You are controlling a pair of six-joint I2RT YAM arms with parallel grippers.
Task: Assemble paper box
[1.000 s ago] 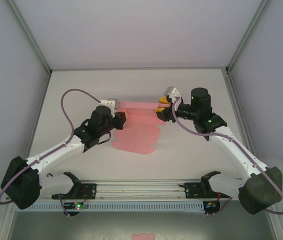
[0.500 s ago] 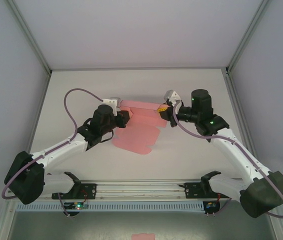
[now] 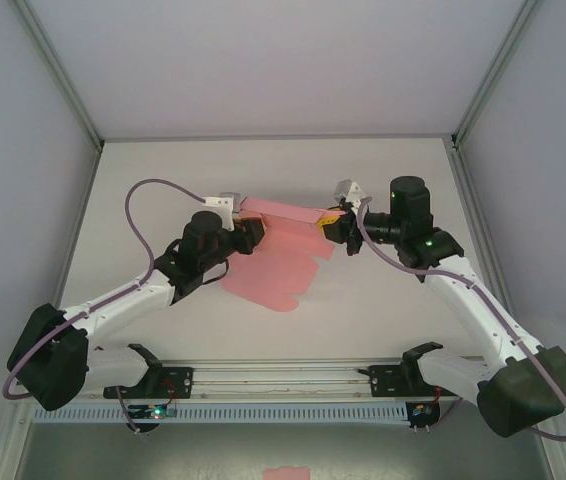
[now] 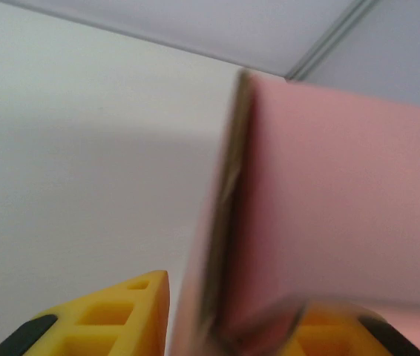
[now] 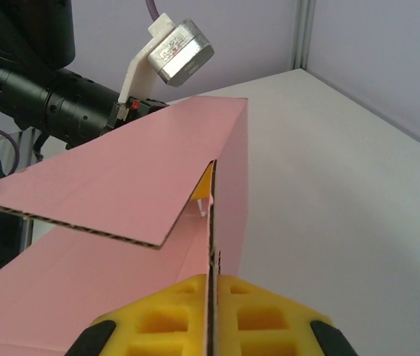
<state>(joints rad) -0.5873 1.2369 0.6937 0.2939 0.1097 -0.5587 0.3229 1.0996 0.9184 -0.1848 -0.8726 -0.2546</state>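
Folding of the pink thin-card paper box (image 3: 281, 245) is judged to be in hand. The box is seen at the middle of the white surface (image 3: 383, 180), its far panel raised. Its right end is clenched by the right hand (image 5: 211, 311). The left hand (image 4: 232, 326) is parted loosely around the left end. A fresh left grip is likely called for next.

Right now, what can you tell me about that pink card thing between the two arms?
The paper box is thin plain pink card, corrugated at its cut edges, half-folded: one scalloped flap lies flat on the white table, a far panel stands raised. The right hand pinches one wall's edge; the left hand straddles the other end, grip unclear.
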